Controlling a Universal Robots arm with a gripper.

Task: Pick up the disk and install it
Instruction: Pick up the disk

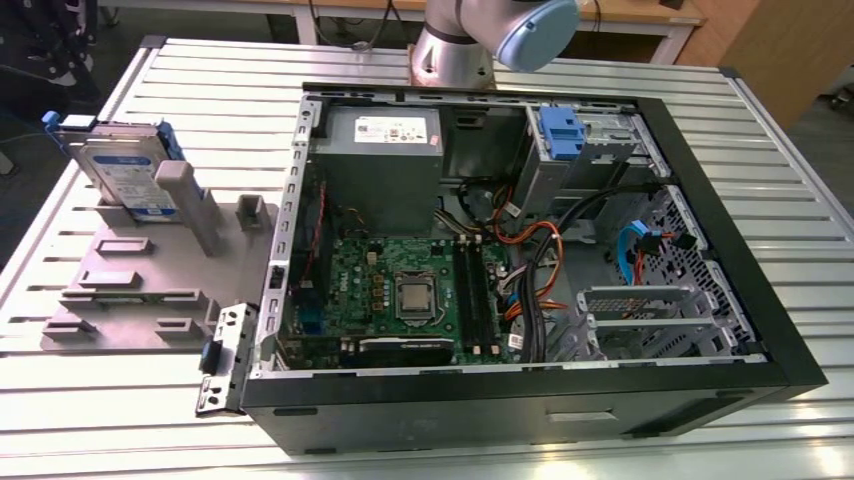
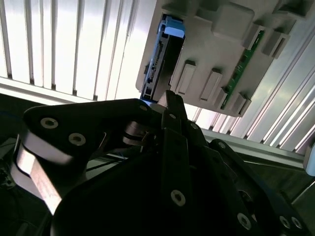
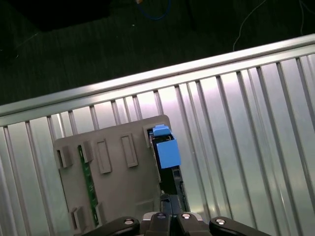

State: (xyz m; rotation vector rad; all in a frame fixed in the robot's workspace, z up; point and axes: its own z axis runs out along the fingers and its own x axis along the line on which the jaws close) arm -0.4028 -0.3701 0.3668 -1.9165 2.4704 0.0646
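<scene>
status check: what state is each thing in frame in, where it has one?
disk: standing on edge in the grey fixture, not gripped, not installed.
gripper: above the fixture, apart from the disk.
computer case: lying on its side, side panel off, inside exposed.
processor: seated on the board, bare, no cooler on it.
green board: standing on edge in a fixture slot.

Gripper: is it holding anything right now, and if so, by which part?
Nothing is held. The disk stands on edge in its grey holder on the table, untouched, and the gripper hangs clear above it.
</scene>
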